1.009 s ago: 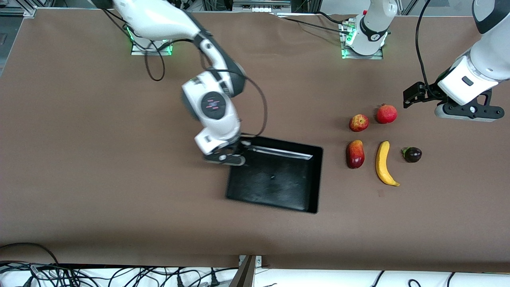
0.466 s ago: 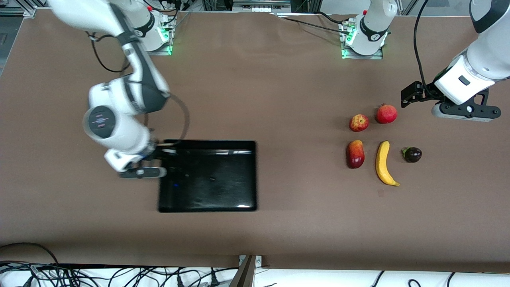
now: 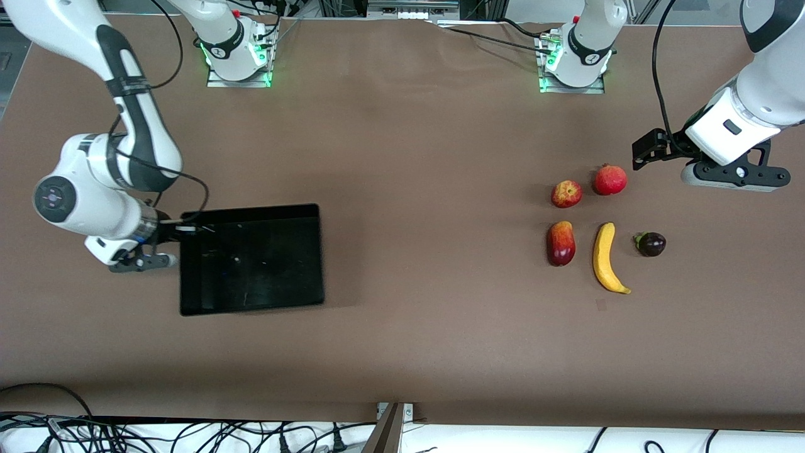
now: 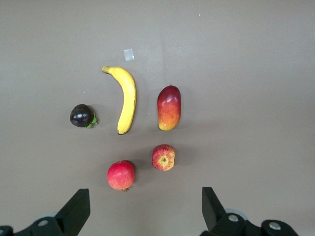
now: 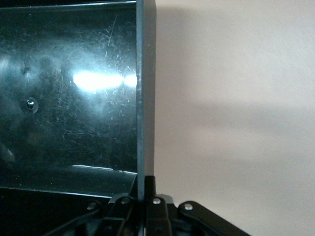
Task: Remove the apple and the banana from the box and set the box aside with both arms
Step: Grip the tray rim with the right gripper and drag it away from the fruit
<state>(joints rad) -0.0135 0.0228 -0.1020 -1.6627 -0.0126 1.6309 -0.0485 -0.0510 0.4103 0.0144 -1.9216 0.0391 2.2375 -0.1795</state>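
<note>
The black box [image 3: 251,258] is in the air toward the right arm's end of the table. My right gripper [image 3: 178,229] is shut on its side wall [image 5: 146,98], one finger on each side, as the right wrist view [image 5: 146,186] shows. The fruits lie toward the left arm's end: a yellow banana [image 3: 605,258] [image 4: 127,98], a red-yellow apple [image 3: 566,194] [image 4: 163,157], a round red fruit [image 3: 610,180] [image 4: 121,175], a red mango [image 3: 561,243] [image 4: 169,107] and a dark purple fruit [image 3: 651,244] [image 4: 81,115]. My left gripper [image 3: 651,150] [image 4: 145,211] is open and empty, up over the table beside the round red fruit.
A small pale square patch [image 3: 600,305] [image 4: 129,55] lies on the brown table just nearer the front camera than the banana's tip. The arm bases with green lights [image 3: 239,60] [image 3: 569,66] stand at the table's edge farthest from the front camera. Cables hang along the nearest edge.
My right gripper has carried the box a long way toward the right arm's end of the table, turning it square. The left arm has barely moved. The fruits lie as before.
</note>
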